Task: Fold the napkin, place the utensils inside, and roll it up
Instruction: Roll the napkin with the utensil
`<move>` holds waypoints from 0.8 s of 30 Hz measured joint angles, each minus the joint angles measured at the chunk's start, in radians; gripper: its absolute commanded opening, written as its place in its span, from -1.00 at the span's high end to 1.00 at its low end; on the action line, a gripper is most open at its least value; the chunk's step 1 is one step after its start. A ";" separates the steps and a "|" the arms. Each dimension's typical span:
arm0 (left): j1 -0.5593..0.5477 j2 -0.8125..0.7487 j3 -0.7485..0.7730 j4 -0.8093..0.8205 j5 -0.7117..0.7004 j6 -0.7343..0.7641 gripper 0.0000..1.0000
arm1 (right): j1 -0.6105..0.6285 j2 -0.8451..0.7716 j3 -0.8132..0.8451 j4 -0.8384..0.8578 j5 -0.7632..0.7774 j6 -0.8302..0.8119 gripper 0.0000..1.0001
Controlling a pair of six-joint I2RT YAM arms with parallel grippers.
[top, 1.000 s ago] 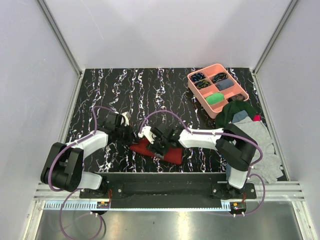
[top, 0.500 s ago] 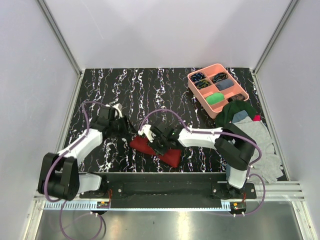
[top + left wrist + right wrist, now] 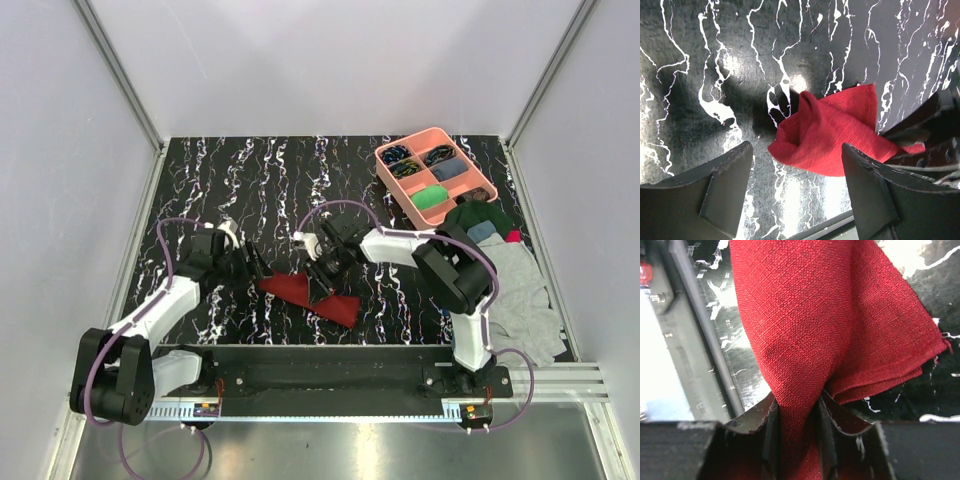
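Observation:
The dark red napkin [image 3: 292,291] lies bunched near the table's front edge, one part pulled up. My right gripper [image 3: 322,277] is shut on that raised fold; in the right wrist view the cloth [image 3: 805,315] runs down between the fingers of the gripper [image 3: 799,410]. My left gripper [image 3: 251,268] stands open just left of the napkin, apart from it. In the left wrist view the napkin [image 3: 832,130] lies beyond the open gripper [image 3: 796,155], with nothing between the fingers. No utensils are in view.
A pink compartment tray [image 3: 388,181] with small items stands at the back right. A pile of grey, green and blue clothes [image 3: 512,285] lies at the right edge. The black base rail [image 3: 330,357] runs along the front edge, close to the napkin.
My left gripper stayed just left of the napkin. My right gripper closed on the cloth and pulled it up and towards the back.

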 measured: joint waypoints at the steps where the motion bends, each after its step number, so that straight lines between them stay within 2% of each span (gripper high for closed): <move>1: 0.000 0.000 -0.006 0.007 0.000 -0.001 -0.48 | -0.014 0.017 0.012 -0.010 -0.039 0.002 0.32; 10: 0.000 0.051 -0.023 0.129 0.018 -0.010 -0.32 | -0.092 0.171 0.115 -0.103 -0.316 0.007 0.33; 14: 0.000 0.101 -0.023 0.188 0.047 -0.016 -0.09 | -0.116 0.214 0.140 -0.133 -0.385 0.007 0.28; 15: -0.001 0.113 -0.023 0.198 0.055 -0.017 0.07 | -0.120 0.221 0.145 -0.141 -0.398 0.007 0.27; 17: -0.003 0.140 -0.023 0.221 0.068 -0.020 0.22 | -0.129 0.236 0.156 -0.158 -0.420 0.006 0.25; 18: -0.005 0.153 -0.023 0.233 0.075 -0.021 0.42 | -0.132 0.243 0.162 -0.165 -0.430 0.006 0.23; 19: -0.006 0.165 -0.023 0.243 0.083 -0.022 0.54 | -0.136 0.251 0.168 -0.174 -0.438 0.006 0.20; 20: -0.008 0.179 -0.023 0.254 0.093 -0.020 0.68 | -0.140 0.258 0.174 -0.182 -0.447 0.006 0.14; 21: -0.009 0.190 -0.023 0.262 0.100 -0.024 0.81 | -0.143 0.262 0.178 -0.188 -0.453 0.007 -0.03; 24: -0.011 0.229 -0.022 0.276 0.113 -0.024 0.95 | -0.152 0.263 0.192 -0.214 -0.465 0.015 -0.21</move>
